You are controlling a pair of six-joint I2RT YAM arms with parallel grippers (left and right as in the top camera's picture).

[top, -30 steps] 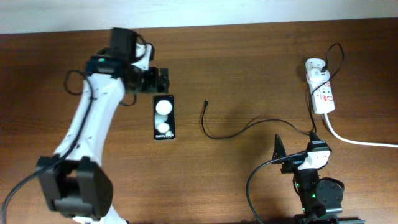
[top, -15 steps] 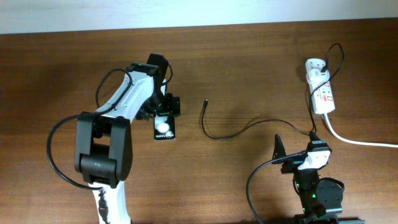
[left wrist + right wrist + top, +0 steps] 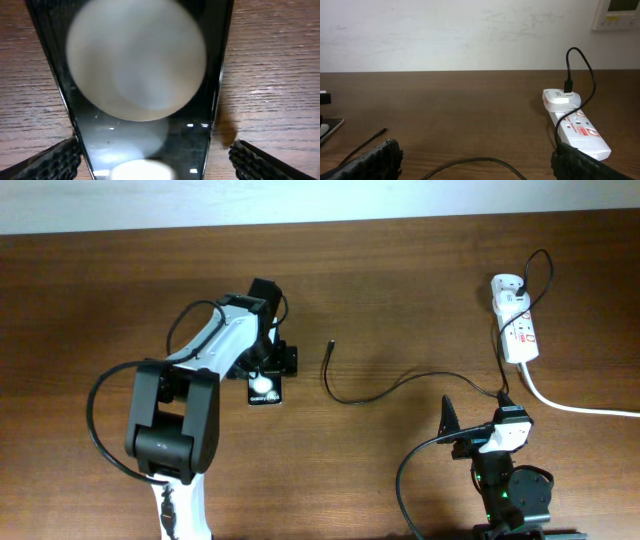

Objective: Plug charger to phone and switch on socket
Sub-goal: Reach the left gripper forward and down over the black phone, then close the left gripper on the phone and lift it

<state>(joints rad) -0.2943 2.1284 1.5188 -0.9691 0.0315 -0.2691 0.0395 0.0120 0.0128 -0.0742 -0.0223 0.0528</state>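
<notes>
The phone (image 3: 266, 388) lies flat on the table left of centre, and my left gripper (image 3: 266, 364) covers its far end. In the left wrist view the phone (image 3: 145, 75) fills the frame, with round white reflections on its screen. My left gripper (image 3: 150, 162) is open, one finger on each side of the phone. The charger cable (image 3: 385, 388) lies loose, its tip (image 3: 331, 345) to the right of the phone. It runs to a white adapter (image 3: 505, 284) in the socket strip (image 3: 520, 330). My right gripper (image 3: 475, 413) is open and empty at the front right; the cable (image 3: 470, 162) lies beyond its fingers.
The thick white cord (image 3: 580, 408) runs from the socket off the right edge. The right wrist view shows the socket (image 3: 580, 132) at the right, the cable tip (image 3: 380, 132) at the left and a white wall behind the table.
My left arm has swung from the back left over to the phone and come down, so the open fingers now straddle it. The right arm, cable and socket have not moved.
</notes>
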